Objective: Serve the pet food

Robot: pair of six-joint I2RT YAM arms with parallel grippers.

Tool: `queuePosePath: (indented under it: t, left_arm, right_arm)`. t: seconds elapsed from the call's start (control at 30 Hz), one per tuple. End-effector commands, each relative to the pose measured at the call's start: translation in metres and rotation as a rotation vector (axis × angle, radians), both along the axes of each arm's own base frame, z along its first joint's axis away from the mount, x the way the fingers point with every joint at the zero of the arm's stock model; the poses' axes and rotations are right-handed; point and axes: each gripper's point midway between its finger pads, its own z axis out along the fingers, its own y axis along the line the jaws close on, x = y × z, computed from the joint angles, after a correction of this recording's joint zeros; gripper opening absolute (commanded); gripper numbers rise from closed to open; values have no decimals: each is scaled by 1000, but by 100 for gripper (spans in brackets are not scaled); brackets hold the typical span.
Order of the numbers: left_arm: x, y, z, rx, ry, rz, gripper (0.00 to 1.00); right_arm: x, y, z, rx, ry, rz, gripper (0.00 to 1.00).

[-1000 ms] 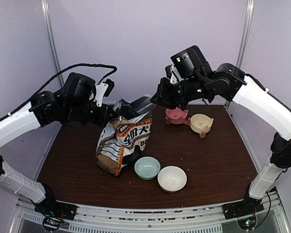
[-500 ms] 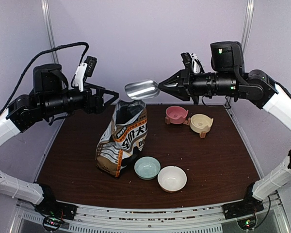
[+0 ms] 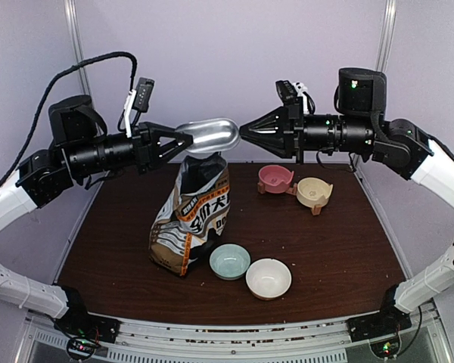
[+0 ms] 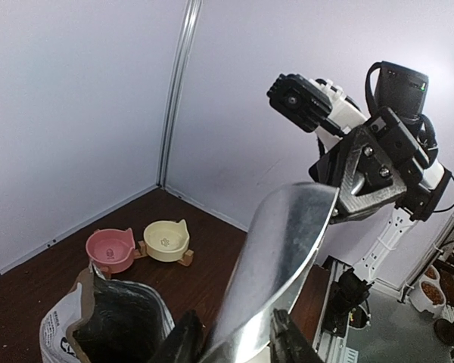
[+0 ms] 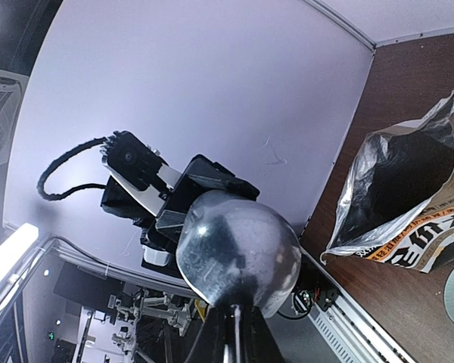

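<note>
Currently held: metal scoop [image 3: 210, 136], in the air above the bag's mouth, spanned between the two grippers.
Right gripper [image 3: 243, 133]: closed on the scoop's thin handle.
Left gripper [image 3: 188, 140]: fingers flank the scoop's front end; whether they pinch it cannot be told.
Scoop, make: polished steel, rounded trough, mirror-bright; no view looks plainly into its hollow, so any load cannot be told.
Bag [image 3: 191, 223]: brown paper, printed characters, orange trim, foil lining; creased, standing with a lean left of the table's centre; mouth open, dark inside.
Pet food: none visible; judged to lie in the bag, perhaps also in the scoop.
Bowls, near edge: pale green bowl [image 3: 229, 261] and white bowl [image 3: 268, 277], smooth glazed rounds, side by side, no kibble in them.
Bowls, far right corner: pink bowl [image 3: 275, 177] and cream bowl [image 3: 315, 190], cat-eared, on small wooden stands, no kibble in them.
Table [image 3: 333, 242]: dark brown wood grain.
Progress: bag open, scoop aloft; no bowl filled, so all the pouring is left.
</note>
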Motion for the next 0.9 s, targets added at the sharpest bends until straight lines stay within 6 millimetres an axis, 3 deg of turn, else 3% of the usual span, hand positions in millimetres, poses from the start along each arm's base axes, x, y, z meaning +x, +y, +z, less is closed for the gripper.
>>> queuePosePath:
  t: [0.0, 0.23, 0.4, 0.57, 0.67, 0.87]
  left_arm:
    - [-6, -6, 13, -65, -22, -57, 28]
    - [-15, -8, 16, -114, -1, -109, 1]
    - [-25, -9, 14, -180, 54, -166, 0]
    - [-22, -7, -6, -167, 217, -135, 0]
    - [-18, -1, -18, -156, 310, -85, 0]
    - [-19, 5, -25, -189, 414, -57, 0]
  right_arm:
    - [-11, -4, 22, 75, -28, 47, 0]
    - [-10, -2, 8, 45, -28, 53, 0]
    - [-14, -3, 5, 55, -127, 91, 2]
    - [-23, -13, 9, 36, -330, 113, 24]
    - [-26, -20, 9, 30, -435, 106, 49]
    - [-32, -20, 6, 71, -533, 125, 71]
